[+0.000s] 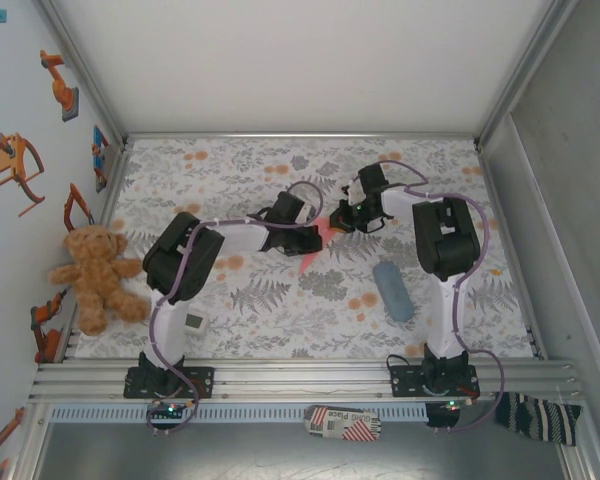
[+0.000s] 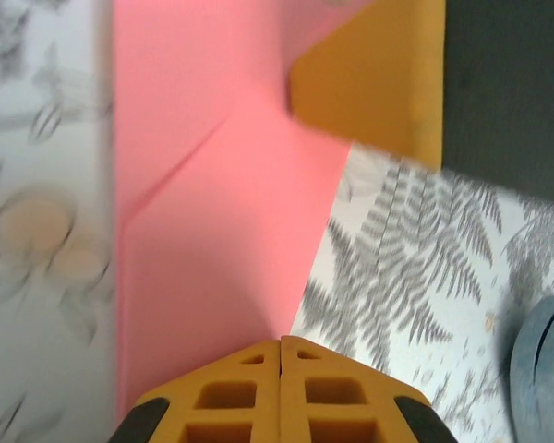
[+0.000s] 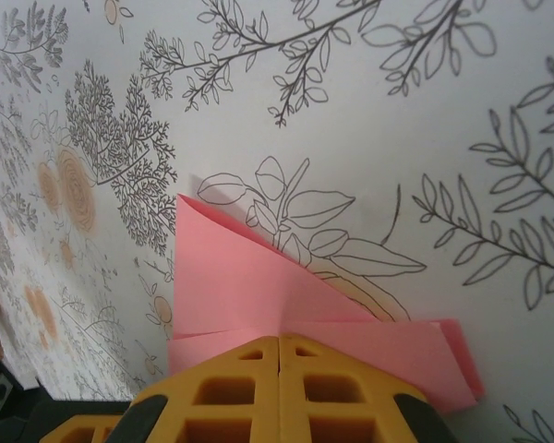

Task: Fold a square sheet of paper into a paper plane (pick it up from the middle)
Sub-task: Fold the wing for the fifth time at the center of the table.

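Up and to the left of the grey-blue pouch [image 1: 393, 291], on the table cloth [image 1: 230, 170] with leaves and flowers: a folded pink paper [image 1: 320, 238]. Pressed from two sides at once. Left gripper [image 1: 312, 240] on the side of the paper far from the pouch. Right gripper [image 1: 340, 222] on the side nearer the pouch. Tips of the two almost meeting over the pink.

From the left wrist: yellow fingers of the left gripper [image 2: 280, 343] pressed tight together, no gap, with the pink paper [image 2: 212, 231] under them. One slanted crease across the paper. At the far end of the paper, a flat yellow finger of the right gripper [image 2: 379, 83], touching a folded corner. A bit of the pouch [image 2: 547, 369] low on the right.

From the right wrist: right gripper [image 3: 279, 343] squeezed tight too, fingers touching, pink paper [image 3: 249, 286] flat under them. Two layers here, the top flap lifted a little off the cloth. One corner poking out past the fingers to the right.

Far from the pouch, past the left arm and by the wall: a brown teddy bear [image 1: 95, 275], lying on its back.
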`<state>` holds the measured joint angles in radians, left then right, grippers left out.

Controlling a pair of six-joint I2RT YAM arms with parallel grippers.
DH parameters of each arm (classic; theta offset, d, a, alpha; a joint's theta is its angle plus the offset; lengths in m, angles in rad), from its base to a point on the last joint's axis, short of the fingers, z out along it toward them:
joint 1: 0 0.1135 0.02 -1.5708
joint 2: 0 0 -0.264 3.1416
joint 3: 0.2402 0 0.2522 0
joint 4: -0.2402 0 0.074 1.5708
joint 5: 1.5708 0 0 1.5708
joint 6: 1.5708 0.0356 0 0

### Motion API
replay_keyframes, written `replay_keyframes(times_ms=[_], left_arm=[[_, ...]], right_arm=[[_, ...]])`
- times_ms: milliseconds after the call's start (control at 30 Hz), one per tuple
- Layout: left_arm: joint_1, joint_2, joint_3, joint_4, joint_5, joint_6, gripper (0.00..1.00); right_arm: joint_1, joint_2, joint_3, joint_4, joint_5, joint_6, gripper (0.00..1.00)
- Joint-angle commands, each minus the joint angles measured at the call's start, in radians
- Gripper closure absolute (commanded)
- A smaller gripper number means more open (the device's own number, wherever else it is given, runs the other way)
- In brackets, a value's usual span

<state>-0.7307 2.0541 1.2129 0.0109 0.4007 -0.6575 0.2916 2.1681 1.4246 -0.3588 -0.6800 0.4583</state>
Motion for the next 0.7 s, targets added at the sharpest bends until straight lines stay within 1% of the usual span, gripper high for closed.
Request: replay_keyframes(times_ms=[0, 167, 267, 367, 400, 433, 467, 500, 567, 633, 667], left_arm=[[-0.010, -0.092, -0.115, -0.119, -0.013, 0.013, 0.97], [-0.020, -0.243, -0.226, -0.160, -0.049, 0.012, 0.94], [-0.015, -0.333, -0.254, -0.196, -0.091, 0.018, 0.92], [0.000, -0.430, -0.258, -0.228, -0.148, 0.027, 0.87], [0.008, -0.458, -0.260, -0.234, -0.164, 0.027, 0.84], [0.017, -0.491, -0.262, -0.238, -0.191, 0.025, 0.78], [0.025, -0.520, -0.263, -0.246, -0.224, 0.022, 0.67], [0.031, -0.546, -0.269, -0.249, -0.252, 0.021, 0.59], [0.047, -0.602, -0.281, -0.255, -0.313, 0.021, 0.46], [0.071, -0.644, -0.293, -0.260, -0.357, 0.013, 0.30], [0.089, -0.664, -0.300, -0.263, -0.370, 0.002, 0.26]], right_arm=[[-0.005, 0.057, 0.008, -0.052, 0.095, -0.032, 1.00], [-0.003, 0.025, 0.033, -0.060, 0.059, -0.040, 1.00], [0.001, -0.022, 0.050, -0.063, 0.022, -0.038, 1.00], [0.016, -0.092, 0.066, -0.081, 0.019, -0.031, 1.00], [0.018, -0.118, 0.068, -0.088, 0.028, -0.022, 0.96], [0.021, -0.147, 0.066, -0.094, 0.044, -0.009, 0.92], [0.026, -0.180, 0.054, -0.095, 0.074, 0.006, 0.89], [0.030, -0.208, 0.041, -0.095, 0.100, 0.017, 0.86], [0.041, -0.263, 0.015, -0.112, 0.175, 0.044, 0.80], [0.053, -0.300, -0.005, -0.135, 0.249, 0.070, 0.76], [0.065, -0.317, -0.012, -0.150, 0.294, 0.088, 0.72]])
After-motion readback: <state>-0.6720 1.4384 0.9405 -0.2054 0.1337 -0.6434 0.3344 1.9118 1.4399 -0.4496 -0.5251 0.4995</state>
